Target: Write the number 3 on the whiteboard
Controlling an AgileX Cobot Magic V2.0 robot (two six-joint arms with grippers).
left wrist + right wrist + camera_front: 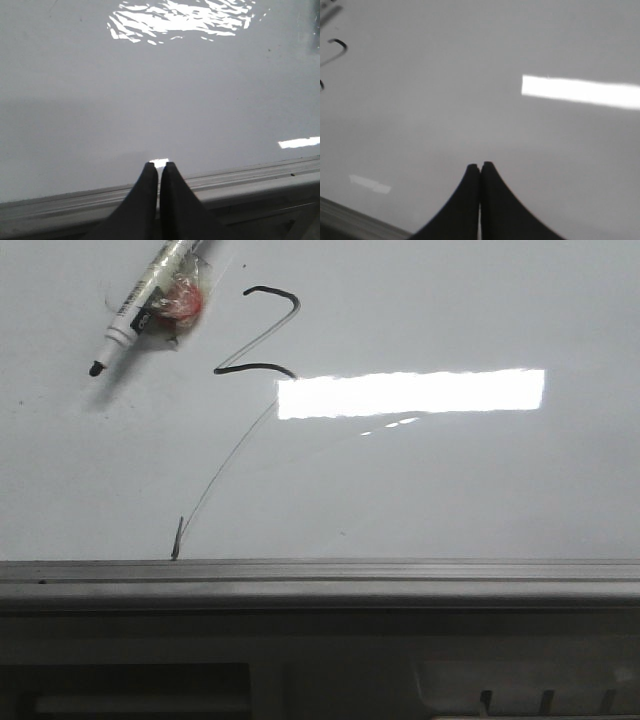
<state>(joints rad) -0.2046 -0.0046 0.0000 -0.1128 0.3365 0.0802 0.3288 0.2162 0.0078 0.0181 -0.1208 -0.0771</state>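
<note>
The whiteboard [450, 490] is a glossy pale panel filling the front view, with a grey ridged rail [400, 575] along its near edge. The number 3 [262, 332] is a thick black zigzag at the upper left, with a thin faint tail curving down to the rail. Part of it shows in the right wrist view [337, 49]. A white marker [140, 305] with a black tip lies on the board left of the stroke. My left gripper [159, 165] is shut and empty over the board's rail [250, 176]. My right gripper [480, 165] is shut and empty above bare board [470, 100].
A clear wrapper with a red and white object [178, 302] lies beside the marker. Bright rectangular glare [410, 392] sits right of the stroke. A darker grey moulded casing with slots [520, 690] runs below the rail.
</note>
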